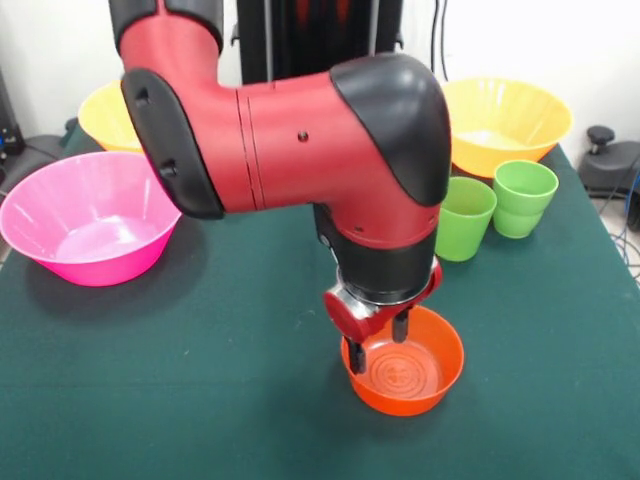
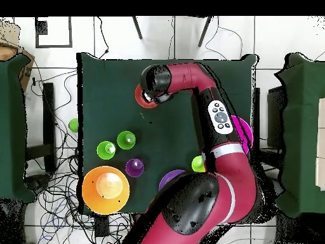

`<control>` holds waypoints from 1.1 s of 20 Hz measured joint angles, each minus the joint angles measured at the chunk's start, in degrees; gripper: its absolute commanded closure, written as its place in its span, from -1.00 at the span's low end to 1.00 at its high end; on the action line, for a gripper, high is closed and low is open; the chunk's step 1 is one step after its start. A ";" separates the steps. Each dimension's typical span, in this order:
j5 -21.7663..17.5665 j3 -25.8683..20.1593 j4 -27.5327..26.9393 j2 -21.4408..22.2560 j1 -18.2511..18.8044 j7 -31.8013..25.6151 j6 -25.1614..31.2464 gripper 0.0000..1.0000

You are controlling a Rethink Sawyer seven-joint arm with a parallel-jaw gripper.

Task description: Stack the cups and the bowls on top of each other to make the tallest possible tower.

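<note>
My gripper (image 1: 378,343) hangs straight down into the small orange bowl (image 1: 410,372), which rests on the green table near the front. Its two black fingers (image 1: 357,358) stand apart, low inside the bowl by its far-left rim, holding nothing. In the overhead view my wrist covers most of this bowl (image 2: 141,99). Two green cups (image 1: 465,215) (image 1: 522,195) stand side by side at the right. The overhead view also shows a purple cup (image 2: 134,167), a purple bowl (image 2: 170,178) and a yellow-green cup (image 2: 198,164) near my base. No pile shows.
A big pink bowl (image 1: 90,225) sits at the left. One big orange-yellow bowl (image 1: 505,120) stands at the back right, another (image 1: 108,115) at the back left behind my arm. A small green thing (image 2: 73,125) lies at the table's left edge in the overhead view.
</note>
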State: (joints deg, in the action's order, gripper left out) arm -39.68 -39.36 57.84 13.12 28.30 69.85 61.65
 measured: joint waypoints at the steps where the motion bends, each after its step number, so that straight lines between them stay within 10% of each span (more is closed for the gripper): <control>1: -0.04 0.05 0.00 0.51 0.00 0.00 0.04 -1.00; 22: -0.37 1.23 1.27 8.70 0.85 0.00 0.70 -1.00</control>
State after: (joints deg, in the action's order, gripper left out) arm -40.05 -38.13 59.11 21.83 29.15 69.85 62.35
